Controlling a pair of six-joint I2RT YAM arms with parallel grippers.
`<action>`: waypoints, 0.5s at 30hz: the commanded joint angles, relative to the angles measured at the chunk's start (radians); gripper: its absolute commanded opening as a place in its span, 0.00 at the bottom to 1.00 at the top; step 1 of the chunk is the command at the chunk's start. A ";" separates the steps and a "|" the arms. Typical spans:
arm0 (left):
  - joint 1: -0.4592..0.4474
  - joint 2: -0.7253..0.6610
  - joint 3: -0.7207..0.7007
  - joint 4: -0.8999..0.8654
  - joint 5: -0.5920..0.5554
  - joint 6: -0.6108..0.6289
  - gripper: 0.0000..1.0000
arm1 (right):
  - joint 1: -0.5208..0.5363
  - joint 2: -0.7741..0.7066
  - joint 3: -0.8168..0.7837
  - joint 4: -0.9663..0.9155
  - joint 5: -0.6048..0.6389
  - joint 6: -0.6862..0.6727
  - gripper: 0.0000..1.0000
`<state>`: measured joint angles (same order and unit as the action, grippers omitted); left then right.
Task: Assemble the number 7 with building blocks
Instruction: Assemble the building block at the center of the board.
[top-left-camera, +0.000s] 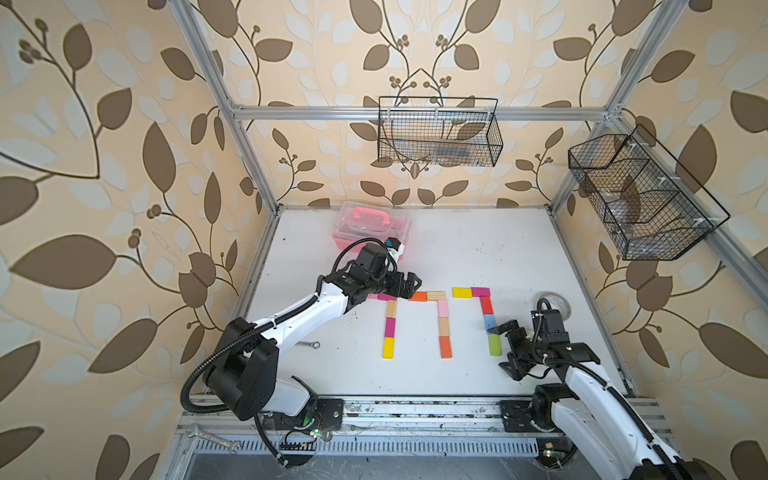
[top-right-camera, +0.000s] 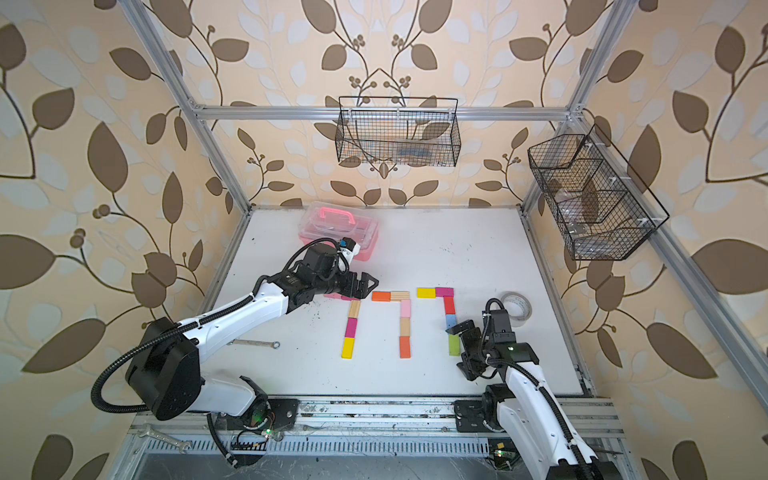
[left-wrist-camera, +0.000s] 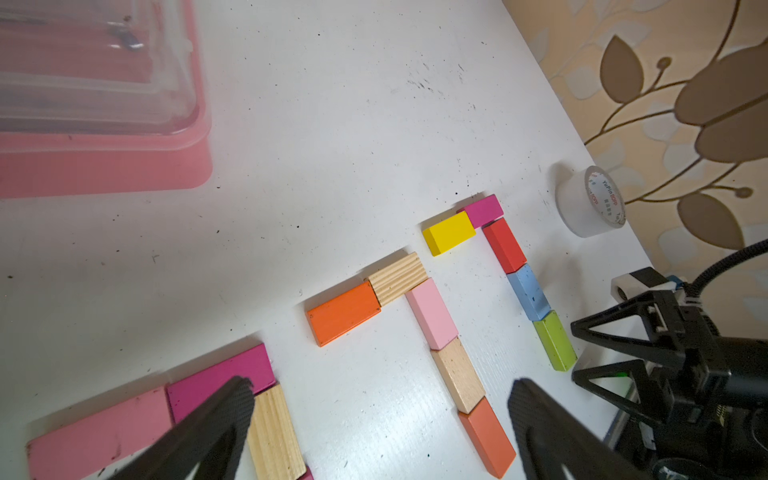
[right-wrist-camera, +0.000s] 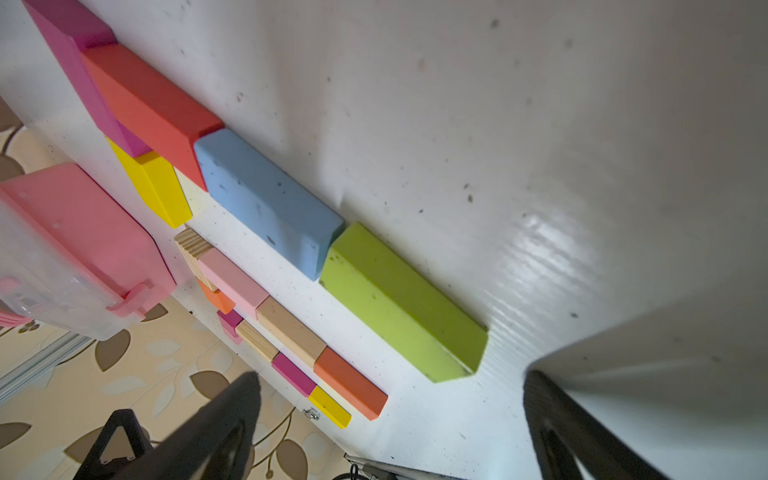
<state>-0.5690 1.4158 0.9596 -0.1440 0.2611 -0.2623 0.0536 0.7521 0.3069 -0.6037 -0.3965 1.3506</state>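
Three figures of building blocks, each shaped like the number 7, lie side by side on the white table (top-left-camera: 457, 249). The left one has a pink and magenta bar (left-wrist-camera: 220, 374) and a wood, magenta and yellow (top-left-camera: 388, 347) stem. The middle one (top-left-camera: 443, 320) runs orange, wood, pink, wood, orange. The right one (top-left-camera: 484, 305) runs yellow, magenta, red, blue, green. My left gripper (top-left-camera: 409, 286) (left-wrist-camera: 380, 388) hovers open over the left bar's right end, holding nothing. My right gripper (top-left-camera: 505, 349) (right-wrist-camera: 392, 380) is open and empty, just right of the green block (right-wrist-camera: 399, 303).
A pink clear-lidded case (top-left-camera: 370, 224) stands at the back left, behind the left arm. A tape roll (top-left-camera: 555, 303) lies near the right edge. A small wrench (top-left-camera: 307, 344) lies by the left arm. Wire baskets (top-left-camera: 438, 133) (top-left-camera: 640, 195) hang on the frame.
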 joint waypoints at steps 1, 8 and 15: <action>-0.003 -0.008 0.016 0.028 0.021 0.001 0.99 | -0.002 0.049 -0.049 0.006 0.069 0.036 1.00; -0.003 -0.014 0.021 0.011 0.014 0.007 0.99 | -0.052 0.164 -0.013 0.054 0.047 -0.043 1.00; -0.002 -0.012 0.021 0.012 0.012 0.009 0.99 | -0.075 0.132 -0.020 0.021 0.039 -0.058 1.00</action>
<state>-0.5690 1.4158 0.9596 -0.1455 0.2607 -0.2619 -0.0078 0.8875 0.3340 -0.4957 -0.4450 1.3190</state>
